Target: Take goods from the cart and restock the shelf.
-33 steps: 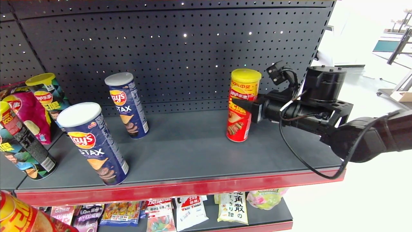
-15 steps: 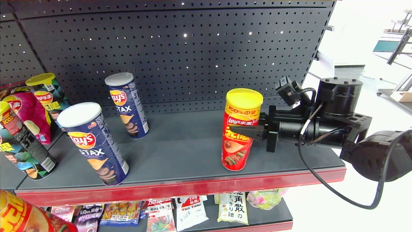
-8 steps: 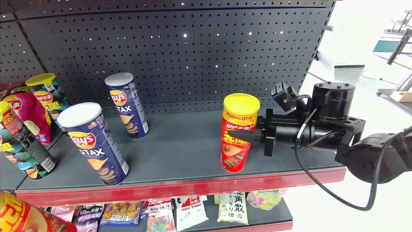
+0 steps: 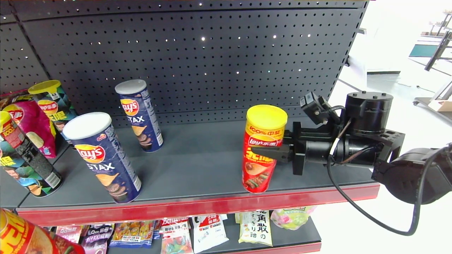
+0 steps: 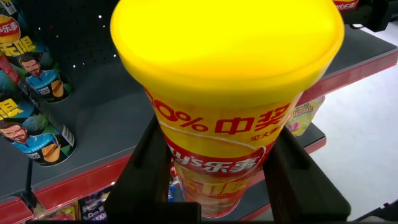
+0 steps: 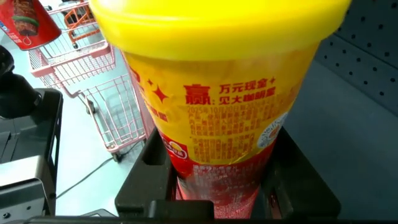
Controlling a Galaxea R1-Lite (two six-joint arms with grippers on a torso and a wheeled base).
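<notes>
The red can (image 4: 257, 171) has come forward to the shelf's (image 4: 197, 169) front edge, lower centre-right, the right gripper (image 4: 265, 150) with fingers (image 4: 274, 152) closed around it, unreleased. The left gripper (image 5: 217, 180) clamps a second can (image 5: 227, 74), waiting.

1. Right side of the head view blows out white: strong daylight from the room beyond the shelf (image 4: 197, 165).
2. Pegboard (image 4: 197, 63) stays dark, with pinpricks of light poking through its holes, upper middle.
3. Red can (image 4: 259, 158) is well lit, its yellow lid gleaming; shelf shadows are soft and faint.
4. Second red can (image 4: 21, 236), lower left corner, shows a glossy sheen.
5. Blue can (image 4: 102, 155) at left leans outward, showing the wide-angle bend.
</notes>
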